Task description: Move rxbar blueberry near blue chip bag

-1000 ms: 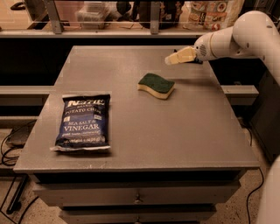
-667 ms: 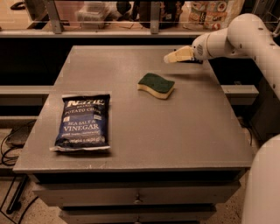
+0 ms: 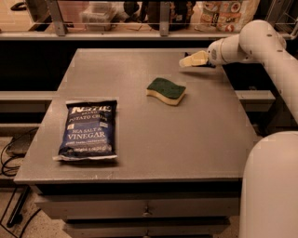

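The blue chip bag [image 3: 88,130] lies flat at the front left of the grey table [image 3: 186,139], with its white "Sea Salt & Vinegar" lettering facing up. The rxbar blueberry is partly visible on the table, just under my gripper at the far right back. My gripper [image 3: 193,59] hangs low over the table's far right part, pointing left, at the end of the white arm [image 3: 251,44]. It is beyond the sponge and far from the chip bag.
A green-and-yellow sponge [image 3: 166,90] lies in the middle back of the table. A shelf with jars and packages [image 3: 223,11] runs behind a rail at the back. A white part of the robot [image 3: 270,186] fills the lower right. Drawers sit below the tabletop.
The gripper has stayed at almost the same spot over the far right of the table. The white part of the robot now fills more of the lower right.
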Robot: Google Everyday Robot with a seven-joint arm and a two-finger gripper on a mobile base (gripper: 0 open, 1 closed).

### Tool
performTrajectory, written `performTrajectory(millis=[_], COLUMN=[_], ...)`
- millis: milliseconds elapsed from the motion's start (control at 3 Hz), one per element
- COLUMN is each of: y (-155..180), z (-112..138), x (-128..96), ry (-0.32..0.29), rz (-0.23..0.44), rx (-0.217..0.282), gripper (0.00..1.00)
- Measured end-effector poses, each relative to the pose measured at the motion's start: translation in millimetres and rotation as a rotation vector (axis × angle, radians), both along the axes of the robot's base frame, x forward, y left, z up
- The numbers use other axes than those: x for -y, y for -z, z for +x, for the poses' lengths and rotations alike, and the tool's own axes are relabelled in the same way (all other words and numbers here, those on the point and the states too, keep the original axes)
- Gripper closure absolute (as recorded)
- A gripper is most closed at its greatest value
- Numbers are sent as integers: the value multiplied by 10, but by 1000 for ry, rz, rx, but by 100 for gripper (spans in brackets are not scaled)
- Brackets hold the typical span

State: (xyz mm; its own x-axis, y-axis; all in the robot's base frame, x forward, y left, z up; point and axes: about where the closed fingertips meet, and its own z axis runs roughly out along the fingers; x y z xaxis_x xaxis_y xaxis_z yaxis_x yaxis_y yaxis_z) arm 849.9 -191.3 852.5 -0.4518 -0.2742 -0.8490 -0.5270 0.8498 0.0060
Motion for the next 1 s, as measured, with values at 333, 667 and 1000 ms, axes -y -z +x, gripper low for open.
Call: performTrajectory(millis=[333, 667, 1000], y=[112, 163, 159], z=[57, 73, 61], x=[69, 116, 122], ry=[15, 23, 17], rz=[-6, -6, -11], rx=[-25, -35, -32], gripper=[19, 42, 65])
